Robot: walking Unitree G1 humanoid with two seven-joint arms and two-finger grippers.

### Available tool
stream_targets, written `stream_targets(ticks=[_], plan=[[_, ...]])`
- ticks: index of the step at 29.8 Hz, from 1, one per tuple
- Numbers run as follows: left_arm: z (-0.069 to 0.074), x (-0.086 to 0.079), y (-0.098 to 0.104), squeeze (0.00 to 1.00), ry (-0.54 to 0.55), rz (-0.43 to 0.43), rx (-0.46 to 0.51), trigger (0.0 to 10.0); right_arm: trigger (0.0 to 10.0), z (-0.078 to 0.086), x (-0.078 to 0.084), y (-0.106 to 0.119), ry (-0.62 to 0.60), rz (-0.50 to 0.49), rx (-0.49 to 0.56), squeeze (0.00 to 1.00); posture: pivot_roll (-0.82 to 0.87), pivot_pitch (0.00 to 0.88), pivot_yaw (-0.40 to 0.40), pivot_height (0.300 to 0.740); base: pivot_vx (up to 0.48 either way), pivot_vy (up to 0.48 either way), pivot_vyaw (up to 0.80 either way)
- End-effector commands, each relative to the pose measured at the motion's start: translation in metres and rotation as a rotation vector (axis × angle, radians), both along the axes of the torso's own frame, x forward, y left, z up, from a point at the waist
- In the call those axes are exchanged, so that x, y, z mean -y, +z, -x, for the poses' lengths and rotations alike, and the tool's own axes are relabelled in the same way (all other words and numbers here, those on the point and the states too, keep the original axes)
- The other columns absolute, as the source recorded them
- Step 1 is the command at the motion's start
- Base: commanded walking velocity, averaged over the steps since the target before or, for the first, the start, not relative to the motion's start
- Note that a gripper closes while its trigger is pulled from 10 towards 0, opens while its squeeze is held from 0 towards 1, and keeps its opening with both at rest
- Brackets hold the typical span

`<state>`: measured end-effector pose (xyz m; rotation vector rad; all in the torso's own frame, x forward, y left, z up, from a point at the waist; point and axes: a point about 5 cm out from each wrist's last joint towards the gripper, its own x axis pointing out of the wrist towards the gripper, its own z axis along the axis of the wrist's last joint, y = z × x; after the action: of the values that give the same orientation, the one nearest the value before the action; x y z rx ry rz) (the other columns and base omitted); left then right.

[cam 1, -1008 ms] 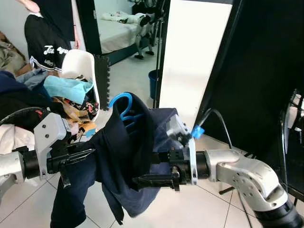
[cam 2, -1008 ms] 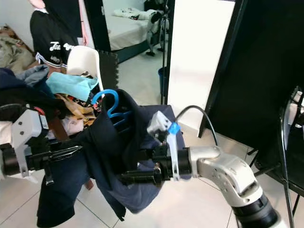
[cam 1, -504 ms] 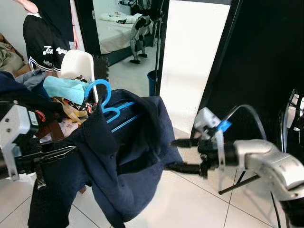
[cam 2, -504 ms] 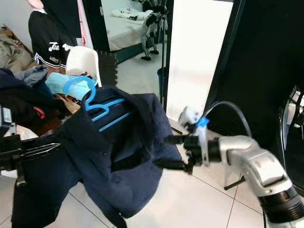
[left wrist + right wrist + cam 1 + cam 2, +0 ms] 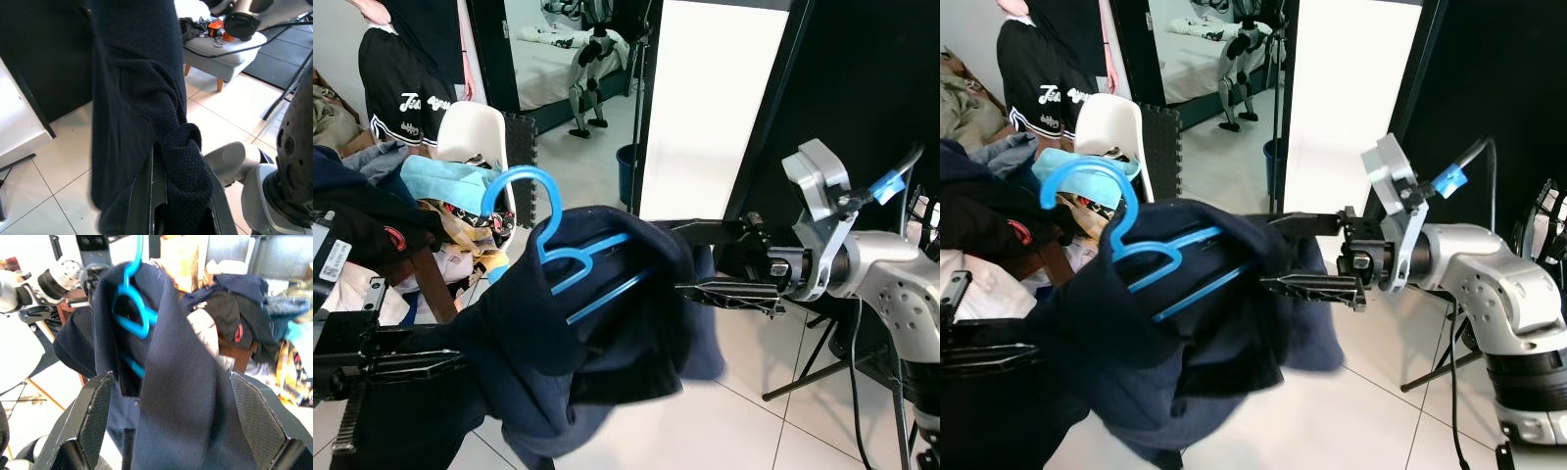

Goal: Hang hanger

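— How is the hanger oriented, and where is it found?

— The blue hanger is seen at centre-left of the head views, inside a dark navy garment. Its long axis is tilted, running from lower left up to the right, and its hook is raised toward the upper left of the frame, curling over at the top.

— What is seen of the room and the floor?

— A floor of pale tiles is seen along the lower right. A white chair heaped with a pile of clothes is placed at the left, and a person in black shorts is partly seen at the upper left. A bed is glimpsed through a doorway at the top, and a bright white panel beside a black panel is set at the upper right.

— And the grippers?

— The right gripper is held at centre-right with its fingers spread wide, the garment's edge lying between them; in the right wrist view the cloth is framed by both fingers without being pinched. The left gripper is clamped on a bunched fold of the garment, as shown in the left wrist view; its arm is seen at the lower left.
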<state>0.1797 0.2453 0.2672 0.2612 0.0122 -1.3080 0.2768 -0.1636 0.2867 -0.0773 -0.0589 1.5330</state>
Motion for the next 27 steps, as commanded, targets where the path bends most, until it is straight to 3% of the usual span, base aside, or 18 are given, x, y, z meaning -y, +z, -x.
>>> stream_targets(ticks=[1,13,16,27], plan=[[0.002,0.000,0.005,0.00,-0.030,-0.034,-0.003,10.0,10.0,0.000,-0.004,0.005,0.047,-0.013,0.016,0.00,-0.02,0.000,-0.046,0.740,0.000,0.000,0.00],[0.005,-0.002,0.014,0.00,-0.057,-0.047,-0.010,10.0,10.0,0.004,-0.012,0.007,0.174,0.036,0.025,0.00,-0.02,0.000,-0.045,0.740,0.000,0.000,0.00],[0.004,0.003,0.016,0.00,-0.081,-0.049,-0.007,10.0,10.0,0.012,-0.022,-0.011,0.229,0.154,0.017,0.00,-0.02,0.002,-0.043,0.740,0.000,0.000,0.00],[0.000,0.012,0.018,0.00,-0.111,-0.046,0.015,10.0,10.0,0.013,-0.035,-0.028,0.221,0.265,0.028,0.00,-0.02,0.003,-0.042,0.740,0.000,0.000,0.00]])
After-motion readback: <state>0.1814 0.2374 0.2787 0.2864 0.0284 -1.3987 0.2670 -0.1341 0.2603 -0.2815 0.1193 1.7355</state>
